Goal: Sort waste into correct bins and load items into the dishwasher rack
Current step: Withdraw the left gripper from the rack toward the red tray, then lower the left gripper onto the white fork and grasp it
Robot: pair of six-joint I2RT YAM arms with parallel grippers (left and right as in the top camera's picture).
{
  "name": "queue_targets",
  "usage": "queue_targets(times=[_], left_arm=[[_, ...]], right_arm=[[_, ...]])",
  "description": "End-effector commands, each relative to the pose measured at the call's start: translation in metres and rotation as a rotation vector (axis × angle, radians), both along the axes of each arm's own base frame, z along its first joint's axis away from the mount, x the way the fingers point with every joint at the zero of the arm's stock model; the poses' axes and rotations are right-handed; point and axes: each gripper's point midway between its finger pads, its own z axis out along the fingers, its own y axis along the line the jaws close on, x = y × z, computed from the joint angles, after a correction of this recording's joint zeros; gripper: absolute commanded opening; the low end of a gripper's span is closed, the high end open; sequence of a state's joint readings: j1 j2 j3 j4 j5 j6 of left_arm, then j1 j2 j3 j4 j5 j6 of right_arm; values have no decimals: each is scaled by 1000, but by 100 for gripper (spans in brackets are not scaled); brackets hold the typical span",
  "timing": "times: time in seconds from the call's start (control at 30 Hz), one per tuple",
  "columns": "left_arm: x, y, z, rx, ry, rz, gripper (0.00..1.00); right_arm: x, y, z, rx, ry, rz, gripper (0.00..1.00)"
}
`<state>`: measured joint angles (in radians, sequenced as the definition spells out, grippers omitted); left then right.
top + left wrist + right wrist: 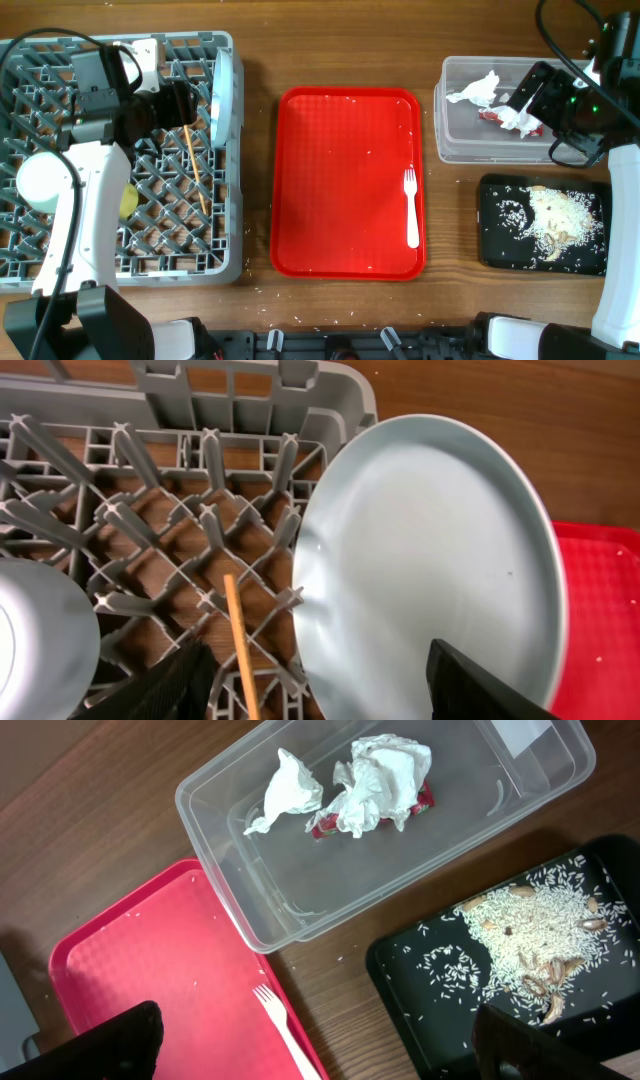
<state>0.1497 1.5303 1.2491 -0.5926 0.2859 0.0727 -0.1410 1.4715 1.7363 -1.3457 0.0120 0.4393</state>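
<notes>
A: Left gripper?
B: Hung spread wide over the dishwasher rack, near the pale blue plate propped on edge.
A: Right gripper?
B: Gaped likewise above the clear tub. Saw the white fork lying on the red tray.

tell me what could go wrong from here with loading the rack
1. The pale blue round plate stands on edge in the grey plastic pegged rack; the left gripper, jaws open beside it, might knock it over.
2. The thin wooden chopstick lies loose on the lattice and could slip through.
3. The white plastic fork lies flat on the red serving tray, likely hard to pinch.
</notes>
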Motion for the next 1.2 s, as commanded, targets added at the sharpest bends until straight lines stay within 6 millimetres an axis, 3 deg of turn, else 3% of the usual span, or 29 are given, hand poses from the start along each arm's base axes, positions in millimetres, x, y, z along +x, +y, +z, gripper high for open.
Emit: queue_targets(times=[0.0, 0.07, 0.13, 0.27, 0.3, 0.33, 0.37, 0.4, 0.43, 0.53, 0.57, 0.67, 0.73, 0.77, 0.8, 0.9, 0.97, 1.03, 1.1, 1.17], left_arm=[[-6, 0, -23, -9, 84, 9, 69], [-11, -3, -42, -29, 151, 0, 69], [-13, -13, -41, -78, 157, -31, 68], [-30, -47, 20, -300, 64, -64, 81], [-46, -71, 50, -406, 22, -168, 84], [-62, -89, 72, -499, -1, -258, 75], [-80, -106, 92, -596, -13, -348, 75], [-94, -119, 108, -675, -18, -423, 85], [-105, -129, 115, -731, 1, -472, 88], [-126, -166, 110, -754, 93, -571, 78], [-131, -183, 103, -718, 131, -584, 75], [-122, -216, 52, -439, 258, -225, 75], [-123, -227, 30, -303, 234, 36, 91], [-126, -241, 19, -262, 218, 108, 94], [-129, -254, 11, -253, 217, 131, 94], [-138, -334, -29, -270, 228, 22, 92], [-142, -369, -58, -259, 230, -31, 90], [-140, -383, -99, -188, 213, -25, 89], [-130, -378, -123, -99, 150, 17, 87], [-122, -382, -137, 20, 54, -65, 86]], right_arm=[[2, -3, -1, -17, 6, 9, 100], [2, -3, -1, -17, 6, 8, 100], [2, -3, -1, -17, 6, 8, 100], [2, -3, -1, -17, 6, 8, 100], [2, -3, -1, -17, 6, 8, 100], [2, -3, -1, -17, 6, 9, 100], [2, -3, -1, -17, 6, 8, 100], [2, -3, -1, -17, 6, 8, 100], [2, -3, -1, -17, 6, 8, 100], [2, -3, -1, -17, 6, 8, 100], [2, -3, -1, -17, 6, 9, 100], [2, -3, -1, -17, 6, 9, 100], [2, -3, -1, -17, 6, 9, 100], [2, -3, -1, -17, 6, 8, 100], [2, -3, -1, -17, 6, 8, 100], [2, -3, -1, -17, 6, 8, 100], [2, -3, -1, -17, 6, 8, 100], [2, -3, -1, -17, 6, 8, 100], [2, -3, -1, -17, 6, 9, 100], [2, -3, -1, -17, 6, 8, 100]])
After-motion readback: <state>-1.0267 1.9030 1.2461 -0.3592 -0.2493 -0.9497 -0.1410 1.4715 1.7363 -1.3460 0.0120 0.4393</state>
